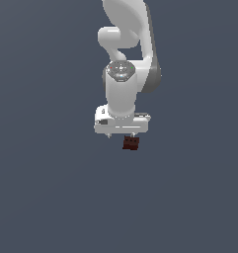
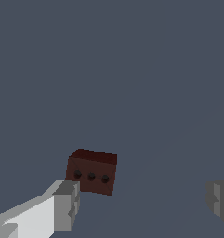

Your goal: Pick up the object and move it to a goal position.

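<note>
The object point(image 1: 131, 143) is a small dark reddish-brown block with darker patches, lying on the grey floor just below my white hand. In the wrist view the object point(image 2: 91, 172) shows three dark dots on one face. My gripper point(image 1: 121, 135) is open wide and empty. In the wrist view the gripper point(image 2: 141, 202) has one grey fingertip point(image 2: 67, 204) right next to the block and the other fingertip point(image 2: 219, 201) far from it. The block lies off-centre, close to one finger. I cannot tell whether that finger touches it.
A plain dark grey floor point(image 1: 51, 188) fills both views. The white arm point(image 1: 125, 49) rises behind the hand in the exterior view. No goal marker shows.
</note>
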`<state>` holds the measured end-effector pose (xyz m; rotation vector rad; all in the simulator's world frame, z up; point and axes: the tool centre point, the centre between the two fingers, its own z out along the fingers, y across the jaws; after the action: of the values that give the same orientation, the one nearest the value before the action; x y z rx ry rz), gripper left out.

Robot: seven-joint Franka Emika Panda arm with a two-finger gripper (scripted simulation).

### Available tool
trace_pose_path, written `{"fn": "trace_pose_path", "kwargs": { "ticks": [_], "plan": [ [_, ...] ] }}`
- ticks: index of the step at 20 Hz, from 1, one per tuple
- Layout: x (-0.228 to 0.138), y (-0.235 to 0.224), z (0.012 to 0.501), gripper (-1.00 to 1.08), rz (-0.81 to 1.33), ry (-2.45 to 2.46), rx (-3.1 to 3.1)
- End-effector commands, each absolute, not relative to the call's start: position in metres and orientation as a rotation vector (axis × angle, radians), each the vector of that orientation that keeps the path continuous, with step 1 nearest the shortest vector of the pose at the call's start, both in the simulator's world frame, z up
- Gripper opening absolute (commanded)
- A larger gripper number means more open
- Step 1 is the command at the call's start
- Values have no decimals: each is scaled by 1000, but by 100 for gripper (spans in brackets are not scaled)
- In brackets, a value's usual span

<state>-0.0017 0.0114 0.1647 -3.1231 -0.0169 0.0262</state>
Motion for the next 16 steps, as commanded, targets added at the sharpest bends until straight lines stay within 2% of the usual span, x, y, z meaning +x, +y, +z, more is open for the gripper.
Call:
{"fn": "trace_pose_path", "kwargs": {
  "ticks": [1, 16],
  "plan": [
    [-2, 11, 165, 100, 26, -17, -3123],
    [4, -8, 165, 100, 19, 9, -3147]
  ]
}}
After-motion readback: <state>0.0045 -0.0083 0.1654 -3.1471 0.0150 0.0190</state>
